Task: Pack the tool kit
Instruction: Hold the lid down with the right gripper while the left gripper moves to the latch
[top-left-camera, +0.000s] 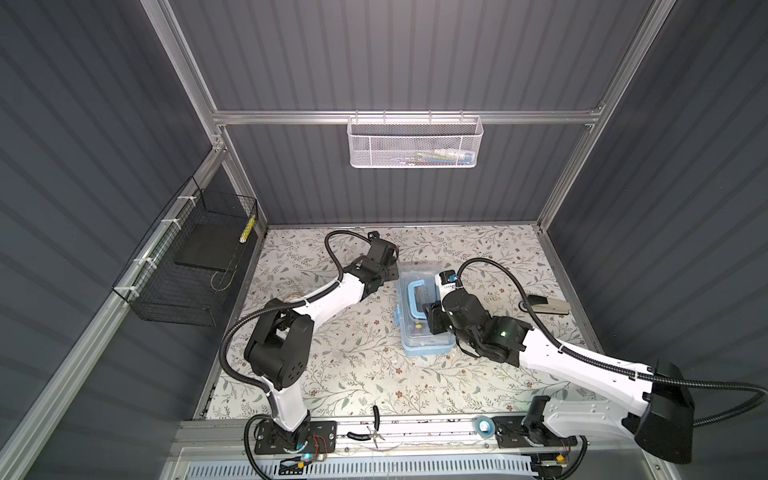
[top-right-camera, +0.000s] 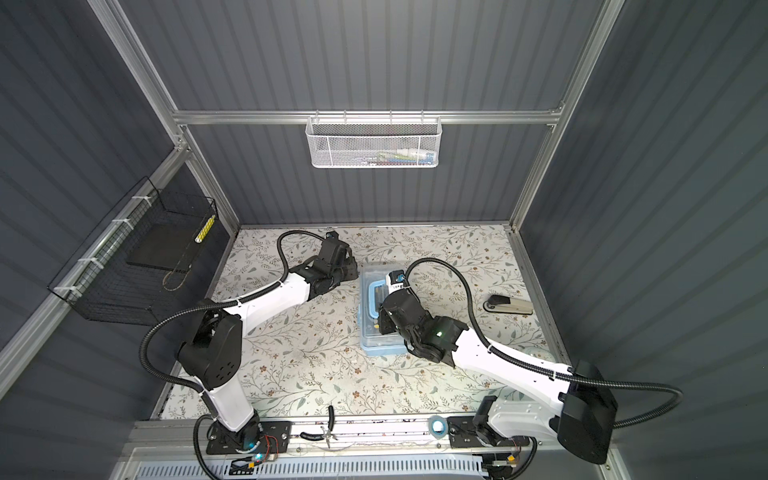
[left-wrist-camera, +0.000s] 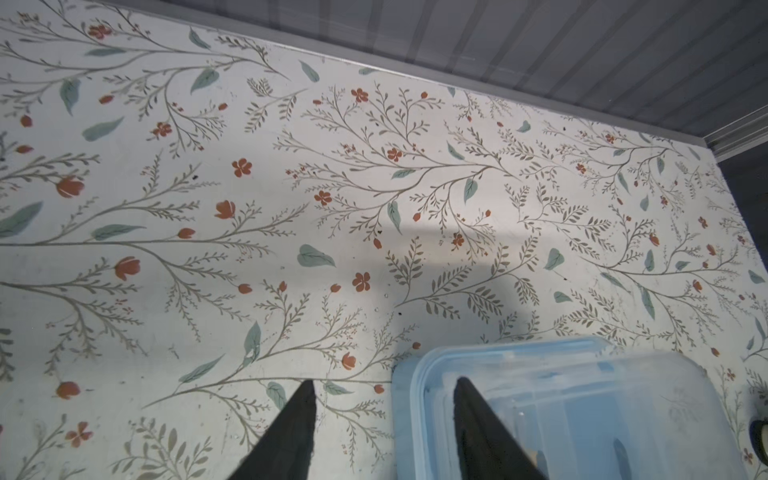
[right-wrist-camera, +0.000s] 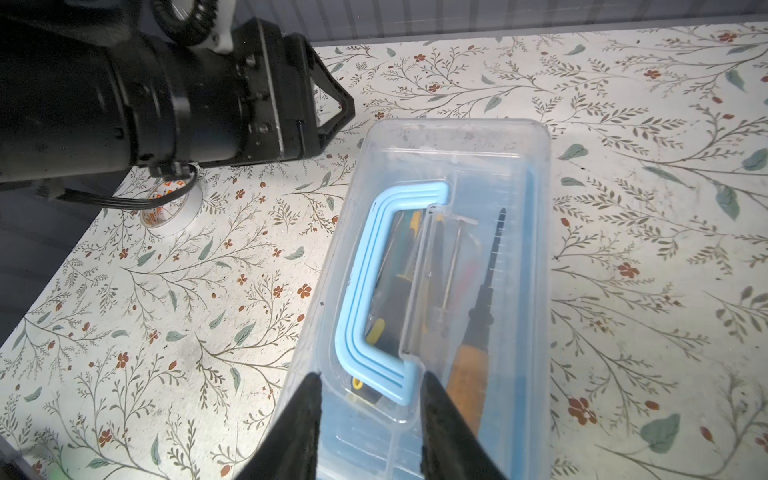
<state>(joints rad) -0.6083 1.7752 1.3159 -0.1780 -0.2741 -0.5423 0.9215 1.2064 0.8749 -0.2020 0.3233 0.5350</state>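
Surface: floral tabletop (top-left-camera: 353, 374) in a grey-walled booth.
Kit: our tool kit (top-left-camera: 411, 332) sits mid-tabletop with its clear lid down and screwdrivers (right-wrist-camera: 482, 309) visible inside.
Left hand (left-wrist-camera: 384, 382): released, at the box's far corner.
Right hand (right-wrist-camera: 370, 376): part open above the lid and handle (right-wrist-camera: 361, 266), gripping nothing.
Progress: we reckon it's nearly done, but the latches are unclear.

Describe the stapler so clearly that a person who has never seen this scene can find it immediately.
Look at the floral table, where a light-blue tool box with a clear lid stands near the middle. To the right of the box, close to the right wall, the stapler lies alone. It is the only long, low object in black and beige.
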